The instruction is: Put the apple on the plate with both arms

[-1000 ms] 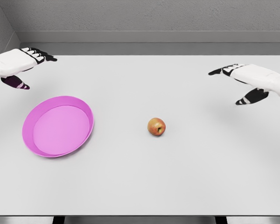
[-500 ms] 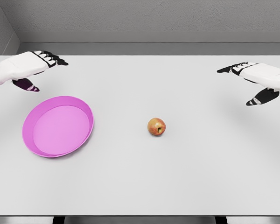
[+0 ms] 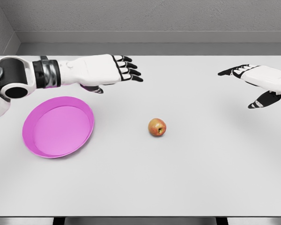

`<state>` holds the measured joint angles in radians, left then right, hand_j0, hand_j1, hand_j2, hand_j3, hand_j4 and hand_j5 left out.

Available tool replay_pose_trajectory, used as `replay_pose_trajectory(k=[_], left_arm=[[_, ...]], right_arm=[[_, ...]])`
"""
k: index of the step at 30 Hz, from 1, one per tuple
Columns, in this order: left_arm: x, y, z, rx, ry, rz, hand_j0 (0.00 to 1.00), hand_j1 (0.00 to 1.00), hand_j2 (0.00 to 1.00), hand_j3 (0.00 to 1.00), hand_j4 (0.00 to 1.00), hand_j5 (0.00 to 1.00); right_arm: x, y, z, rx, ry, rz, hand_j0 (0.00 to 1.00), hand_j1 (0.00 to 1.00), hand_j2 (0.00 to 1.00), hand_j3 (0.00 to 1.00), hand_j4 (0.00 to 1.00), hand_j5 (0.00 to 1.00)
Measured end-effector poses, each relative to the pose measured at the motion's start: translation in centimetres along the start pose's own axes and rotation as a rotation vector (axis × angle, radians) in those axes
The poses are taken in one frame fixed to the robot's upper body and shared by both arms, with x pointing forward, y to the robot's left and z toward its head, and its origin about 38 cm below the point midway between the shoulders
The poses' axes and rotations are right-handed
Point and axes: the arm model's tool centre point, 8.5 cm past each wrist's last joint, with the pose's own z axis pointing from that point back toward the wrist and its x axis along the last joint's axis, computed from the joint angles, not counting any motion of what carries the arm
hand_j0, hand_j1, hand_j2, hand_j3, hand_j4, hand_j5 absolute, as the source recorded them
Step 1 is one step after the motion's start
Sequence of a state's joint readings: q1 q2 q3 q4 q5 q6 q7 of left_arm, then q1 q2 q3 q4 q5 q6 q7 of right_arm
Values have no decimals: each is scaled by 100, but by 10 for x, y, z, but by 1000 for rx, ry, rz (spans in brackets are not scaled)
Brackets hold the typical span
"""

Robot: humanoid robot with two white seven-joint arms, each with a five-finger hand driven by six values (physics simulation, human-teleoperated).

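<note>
- Plainly, the apple (image 3: 157, 127) sits loose on the table (image 3: 187, 178), right of the plate (image 3: 86, 123); a sideways brush could roll it away.
- The left hand (image 3: 107, 70), fingers relaxed and empty, hovers beyond the plate.
- The right hand (image 3: 257, 79), slack and empty, hangs far right.
- The pink plate holds nothing.

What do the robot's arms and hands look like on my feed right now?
Both arms wear smooth white shells. The left arm shows a black cylindrical joint and a dark ribbed wrist band. The left hand and right hand have white backs with black finger segments and dark palms. No cables visible.
</note>
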<state>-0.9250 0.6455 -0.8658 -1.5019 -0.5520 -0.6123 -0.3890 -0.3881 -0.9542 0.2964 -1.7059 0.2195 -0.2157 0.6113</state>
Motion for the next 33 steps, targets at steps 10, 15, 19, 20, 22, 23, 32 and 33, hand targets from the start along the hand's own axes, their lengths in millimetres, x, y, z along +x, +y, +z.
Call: replay_pose_trajectory(k=[10, 15, 19, 20, 22, 23, 32, 33], left_arm=[[41, 3, -55, -64, -176, -55, 100, 100, 100, 100, 100, 100], [57, -3, -73, -105, -232, -86, 100, 100, 100, 100, 100, 100], [68, -4, -86, -124, -267, -109, 100, 100, 100, 100, 100, 100], [70, -6, -88, -131, -272, -115, 100, 100, 100, 100, 100, 100], [73, -9, -91, -146, -277, -133, 100, 100, 100, 100, 100, 100], [74, -11, -93, -152, -278, -143, 100, 100, 100, 100, 100, 100], [79, -18, -105, -190, -281, -198, 100, 100, 100, 100, 100, 100], [79, -19, -106, -195, -278, -206, 100, 100, 100, 100, 100, 100]], right_arm=[[1, 1, 0, 2, -1, 1, 100, 100, 100, 100, 100, 100], [1, 1, 0, 3, -2, 1, 100, 100, 100, 100, 100, 100], [1, 1, 0, 3, -3, 2, 100, 100, 100, 100, 100, 100], [1, 2, -1, 4, -3, 1, 100, 100, 100, 100, 100, 100], [1, 1, -1, 3, -4, 2, 100, 100, 100, 100, 100, 100], [1, 1, -1, 3, -4, 2, 100, 100, 100, 100, 100, 100], [1, 2, -1, 4, -4, 1, 100, 100, 100, 100, 100, 100], [1, 2, -1, 4, -4, 1, 100, 100, 100, 100, 100, 100]])
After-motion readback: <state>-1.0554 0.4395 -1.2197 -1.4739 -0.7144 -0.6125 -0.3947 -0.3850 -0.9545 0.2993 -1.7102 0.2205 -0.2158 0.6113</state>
